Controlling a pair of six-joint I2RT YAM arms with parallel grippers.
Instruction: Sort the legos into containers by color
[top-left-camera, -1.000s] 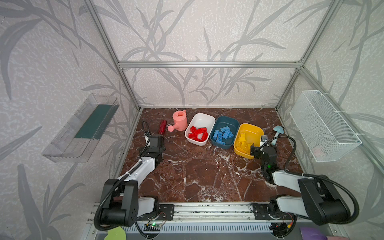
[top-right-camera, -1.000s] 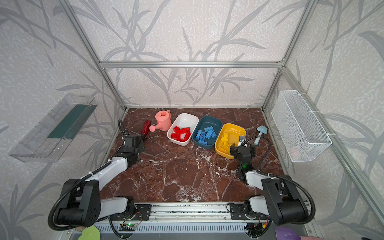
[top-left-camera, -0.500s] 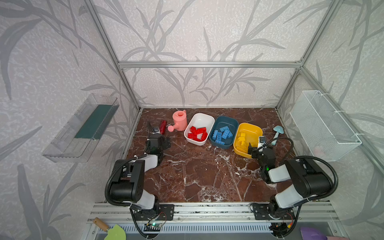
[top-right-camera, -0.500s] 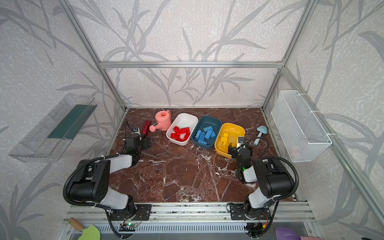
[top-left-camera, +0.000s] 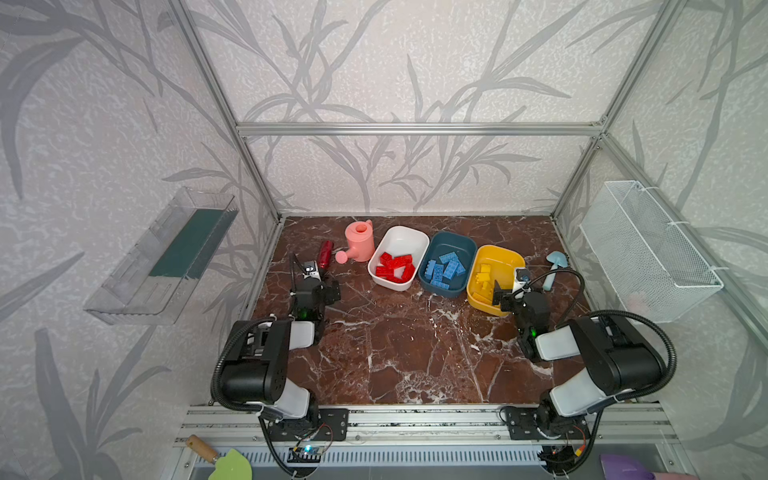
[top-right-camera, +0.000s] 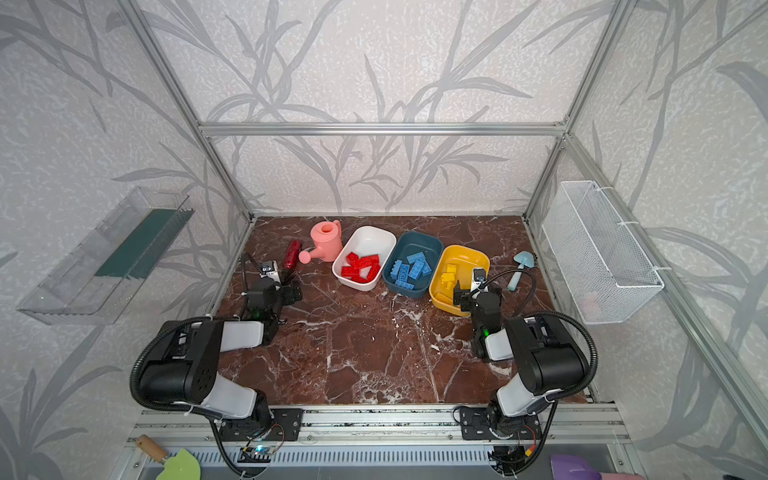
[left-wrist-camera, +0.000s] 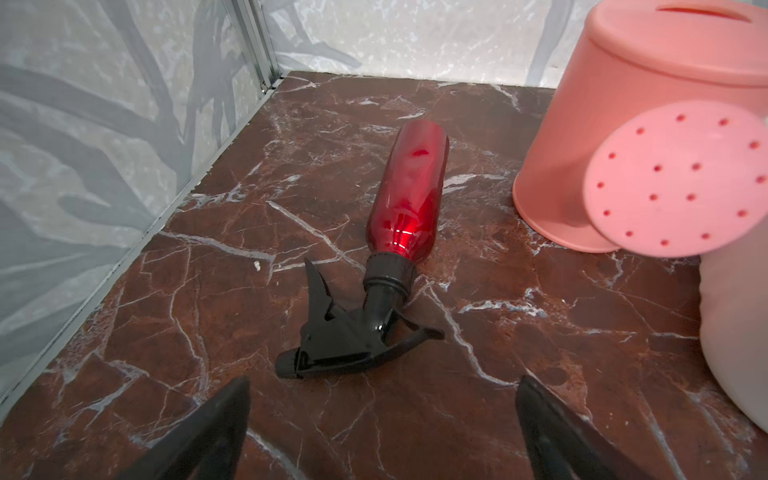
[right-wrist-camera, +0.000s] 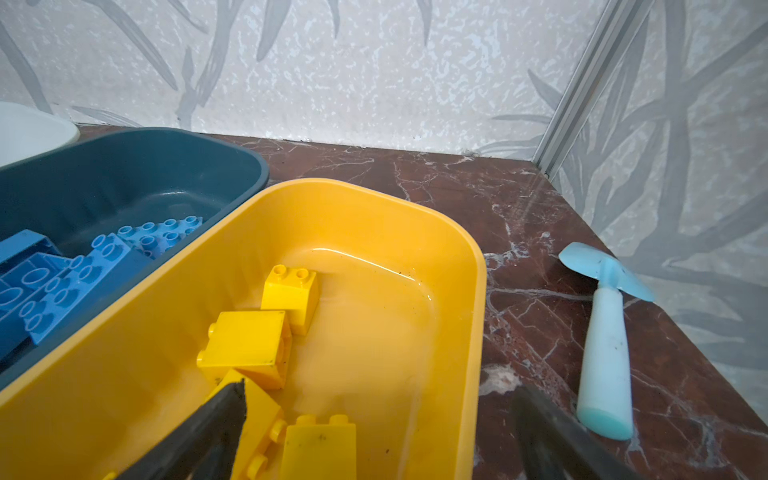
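Left hand (left-wrist-camera: 382, 386) and right hand (right-wrist-camera: 380, 392) stay spread and empty while the arms move slightly forward, away from their bases.
Red legos (top-left-camera: 395, 266) lie in the white tub (top-left-camera: 405, 241), blue legos (top-left-camera: 446, 266) in the teal tub (top-left-camera: 455, 241), and yellow legos (top-left-camera: 484, 276) in the yellow tub (top-left-camera: 505, 257). No brick shows on the desk (top-left-camera: 415, 345), so sorting looks finished.

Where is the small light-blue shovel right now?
In both top views the shovel lies on the marble floor at the right, beside the yellow tub but apart from it, near the right wall.
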